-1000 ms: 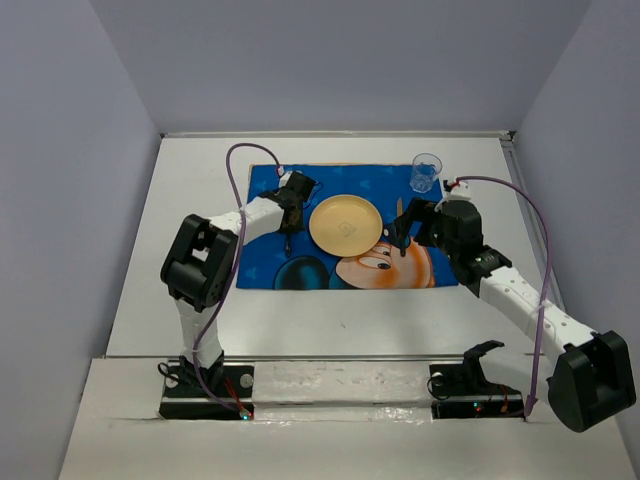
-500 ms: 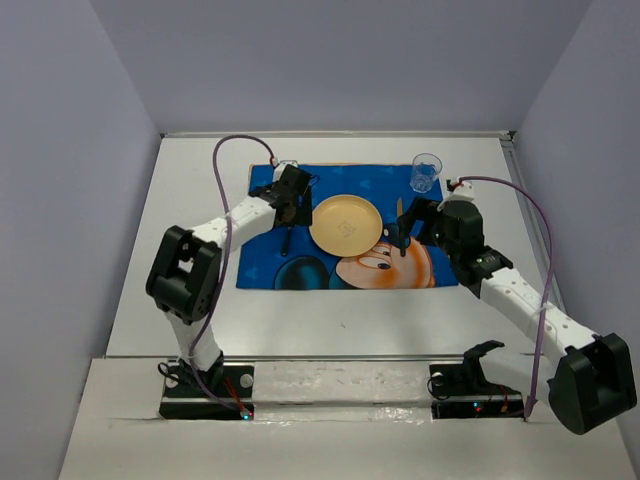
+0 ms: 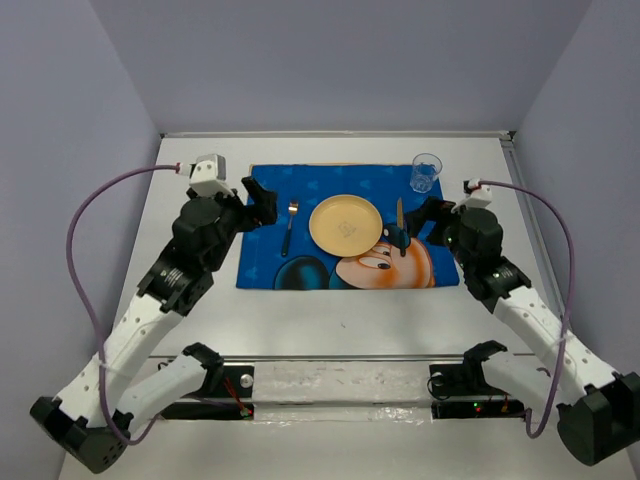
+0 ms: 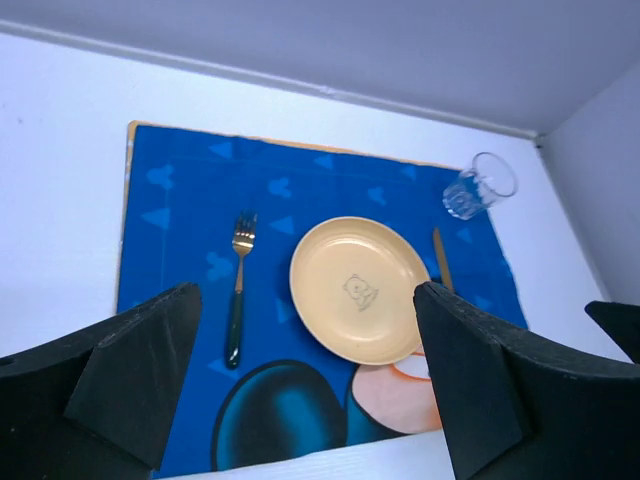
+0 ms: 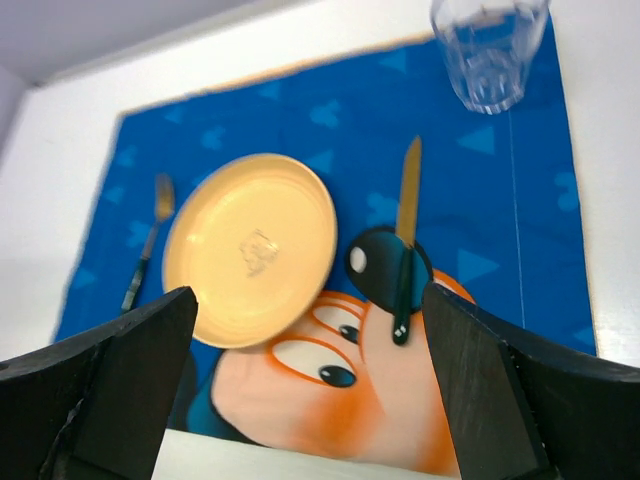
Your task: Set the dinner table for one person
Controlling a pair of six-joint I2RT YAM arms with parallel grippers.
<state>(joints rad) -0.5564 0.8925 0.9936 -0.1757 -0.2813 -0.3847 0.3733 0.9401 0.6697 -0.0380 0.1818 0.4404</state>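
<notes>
1. Table (image 3: pixel 196 329): large, flat, matte white, rectangular. It fills the floor of the scene from the arm bases at the near edge to the far wall, with pale lavender-grey walls around it. It carries every item below.

2. Placemat (image 3: pixel 330 185): blue cloth with a cartoon mouse, lying flat on the far middle of the table, long side running left to right.

3. Left hand (image 3: pixel 265 203): fingers spread wide and holding nothing. It is over the left edge of the placemat, left of the fork, and touches nothing in its wrist view.

4. Right hand (image 3: pixel 425 218): fingers spread wide and empty. It is over the right part of the placemat, just right of the knife, and its wrist view shows no contact with any item.

5. Plate (image 3: pixel 345 223): round, pale yellow, with a small printed figure at its centre. It sits in the middle of the placemat.

6. Glass (image 3: pixel 425 172): clear and upright, at the far right corner of the placemat.

7. Fork (image 3: pixel 289 225): tines point far and the dark handle points near. It lies left of the plate, apart from it.

8. Knife (image 3: pixel 400 228): pale blade points far and the dark handle points near. It lies just right of the plate.
</notes>
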